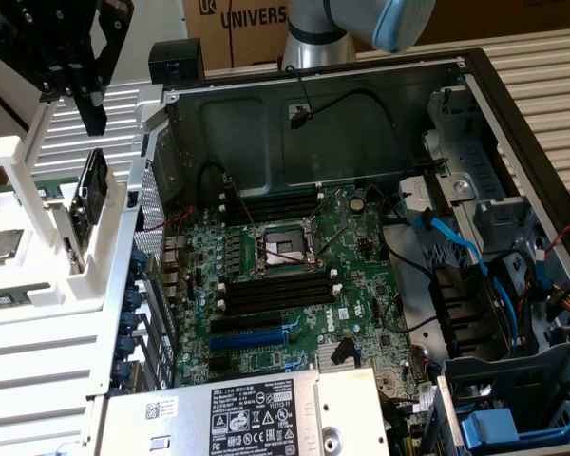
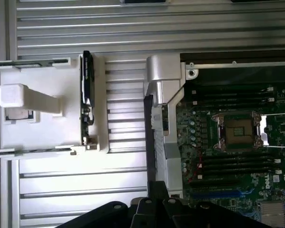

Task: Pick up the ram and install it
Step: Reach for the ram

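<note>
Tool [image 1: 92,122], closed and empty, hovers above, clear of the ram [image 1: 93,187] in white holder [image 1: 100,268].

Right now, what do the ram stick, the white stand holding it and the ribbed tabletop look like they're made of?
Ram: dark circuit board, likely fibreglass laminate, matte, with black chips.
White stand: probably plastic, possibly printed; it looks opaque and matte, with blocky posts.
Ribbed tabletop: looks like bare aluminium extrusion, with a pale metallic sheen and straight parallel grooves.
</note>
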Motion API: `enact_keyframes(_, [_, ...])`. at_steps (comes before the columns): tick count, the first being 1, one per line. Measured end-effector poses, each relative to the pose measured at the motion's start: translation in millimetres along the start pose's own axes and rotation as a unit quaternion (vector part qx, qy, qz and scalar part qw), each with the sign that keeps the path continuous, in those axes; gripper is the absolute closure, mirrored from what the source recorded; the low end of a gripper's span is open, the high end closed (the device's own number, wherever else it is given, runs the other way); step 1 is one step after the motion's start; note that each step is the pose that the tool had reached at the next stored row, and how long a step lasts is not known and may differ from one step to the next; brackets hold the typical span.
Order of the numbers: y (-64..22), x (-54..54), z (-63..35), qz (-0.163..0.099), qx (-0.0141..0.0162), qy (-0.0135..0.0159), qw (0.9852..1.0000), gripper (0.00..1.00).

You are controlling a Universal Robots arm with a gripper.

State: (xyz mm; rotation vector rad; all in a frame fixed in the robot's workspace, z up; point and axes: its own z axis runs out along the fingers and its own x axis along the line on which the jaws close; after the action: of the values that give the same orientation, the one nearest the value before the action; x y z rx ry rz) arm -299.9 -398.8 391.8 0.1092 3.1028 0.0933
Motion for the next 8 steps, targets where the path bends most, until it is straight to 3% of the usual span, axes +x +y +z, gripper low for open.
enact_keyframes(3, [-1.6, 23.0, -0.9, 0.000, 0.0000, 0.0000, 1.0000, 0.90])
enact_keyframes(5, [-2.2, 32.4, -1.3, -0.003, 0.0000, 0.0002, 1.0000, 0.90])
enact_keyframes(8, [-2.6, 37.9, -1.5, -0.013, 0.0000, 0.0008, 0.9999, 0.90])
